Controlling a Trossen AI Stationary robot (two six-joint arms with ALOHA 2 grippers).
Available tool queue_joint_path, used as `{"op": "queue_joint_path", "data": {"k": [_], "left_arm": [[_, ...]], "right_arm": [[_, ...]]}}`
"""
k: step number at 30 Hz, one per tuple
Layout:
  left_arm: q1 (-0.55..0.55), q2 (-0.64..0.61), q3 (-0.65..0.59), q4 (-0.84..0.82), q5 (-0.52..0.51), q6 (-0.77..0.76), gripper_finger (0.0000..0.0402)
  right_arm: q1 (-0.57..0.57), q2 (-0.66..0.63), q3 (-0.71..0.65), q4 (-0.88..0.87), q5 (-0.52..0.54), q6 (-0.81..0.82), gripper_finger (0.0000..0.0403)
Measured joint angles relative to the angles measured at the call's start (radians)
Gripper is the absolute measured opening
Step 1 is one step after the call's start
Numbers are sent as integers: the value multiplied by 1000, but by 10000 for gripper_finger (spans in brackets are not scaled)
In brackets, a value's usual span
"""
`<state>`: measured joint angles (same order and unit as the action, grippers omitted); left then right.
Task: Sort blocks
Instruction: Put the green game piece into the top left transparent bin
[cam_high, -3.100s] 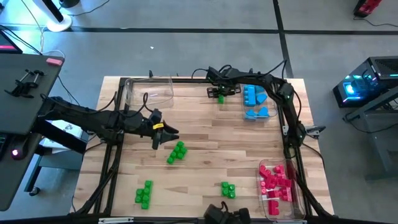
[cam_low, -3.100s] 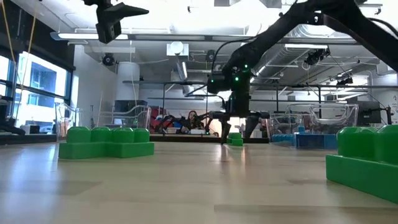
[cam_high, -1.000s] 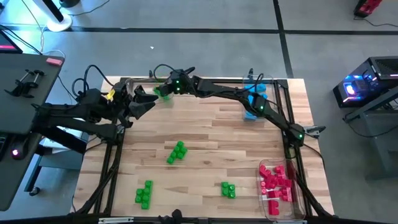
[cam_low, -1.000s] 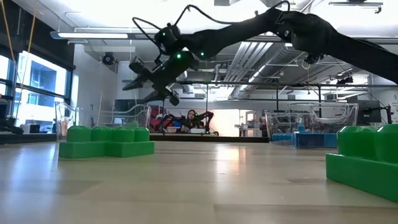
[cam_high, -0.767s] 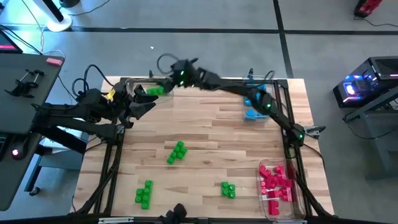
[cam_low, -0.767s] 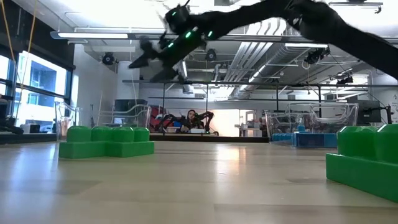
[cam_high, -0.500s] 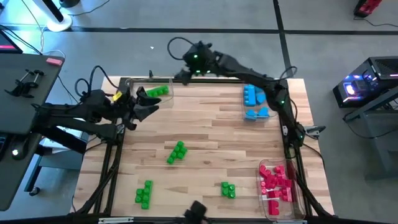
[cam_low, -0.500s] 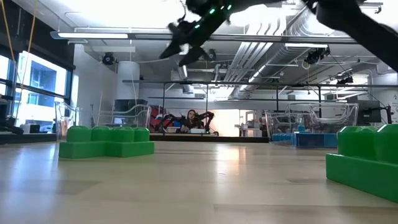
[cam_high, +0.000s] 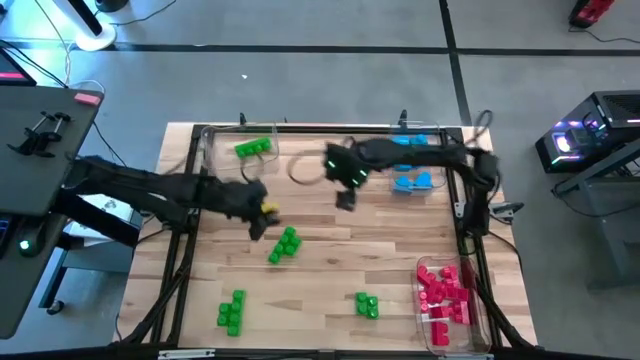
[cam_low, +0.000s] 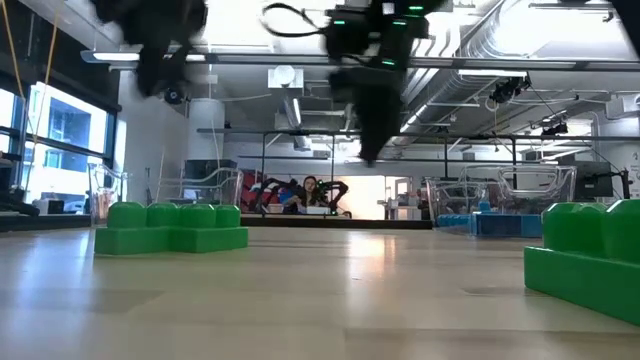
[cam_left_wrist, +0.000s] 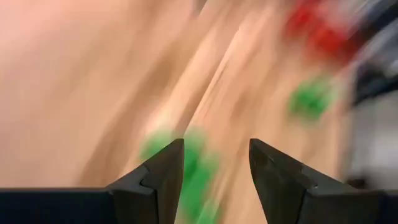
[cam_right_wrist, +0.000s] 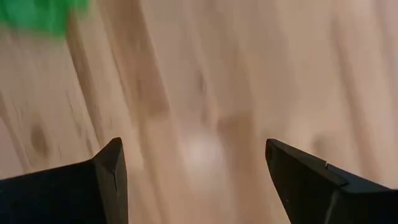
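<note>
My left gripper (cam_high: 258, 224) is open and empty above the table's middle left, just left of a green block cluster (cam_high: 284, 243); in its wrist view the fingers (cam_left_wrist: 214, 150) frame blurred green blocks (cam_left_wrist: 193, 174). My right gripper (cam_high: 345, 198) is wide open and empty over bare wood (cam_right_wrist: 193, 149) at the far middle. A green block piece (cam_high: 252, 148) lies in the clear tray (cam_high: 212, 150) at the far left. More green clusters (cam_high: 232, 312) (cam_high: 366, 305) rest on the table near the front. Blue blocks (cam_high: 412, 180) are partly hidden by the right arm.
Red-pink blocks fill a clear tray (cam_high: 445, 295) at the near right. A black frame runs along the table's edges (cam_high: 185, 250). In the low view two green clusters (cam_low: 170, 228) (cam_low: 590, 265) sit close to the camera, with both arms high above them.
My right gripper has left a green piece in the far-left clear tray, risen, then swung toward the table's right and near side to the far middle. My left gripper has gone from beside that tray toward the near right, to the middle green cluster.
</note>
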<state>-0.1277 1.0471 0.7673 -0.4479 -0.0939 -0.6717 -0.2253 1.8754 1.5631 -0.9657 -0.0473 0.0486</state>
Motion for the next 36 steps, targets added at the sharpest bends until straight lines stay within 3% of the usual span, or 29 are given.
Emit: {"op": "queue_joint_path", "data": {"k": [5, 9, 13, 19, 24, 36], "left_arm": [[-91, 181, -1, -236, -20, -179, 168], [-131, 327, 0, -136, 34, -246, 168], [-148, 418, 38, -67, 97, -359, 168], [-195, 461, 110, -57, -12, -477, 168], [-198, 531, 108, -139, 15, -550, 168], [-207, 663, 113, -64, 29, -583, 168]], "right_arm": [[68, -322, -421, 159, 89, 303, 254], [152, -546, -665, 297, 105, 590, 254], [230, -691, -802, 407, 158, 761, 254], [266, -740, -857, 411, 189, 822, 254], [265, -736, -858, 417, 190, 774, 254], [265, -736, -858, 420, 200, 726, 254]]}}
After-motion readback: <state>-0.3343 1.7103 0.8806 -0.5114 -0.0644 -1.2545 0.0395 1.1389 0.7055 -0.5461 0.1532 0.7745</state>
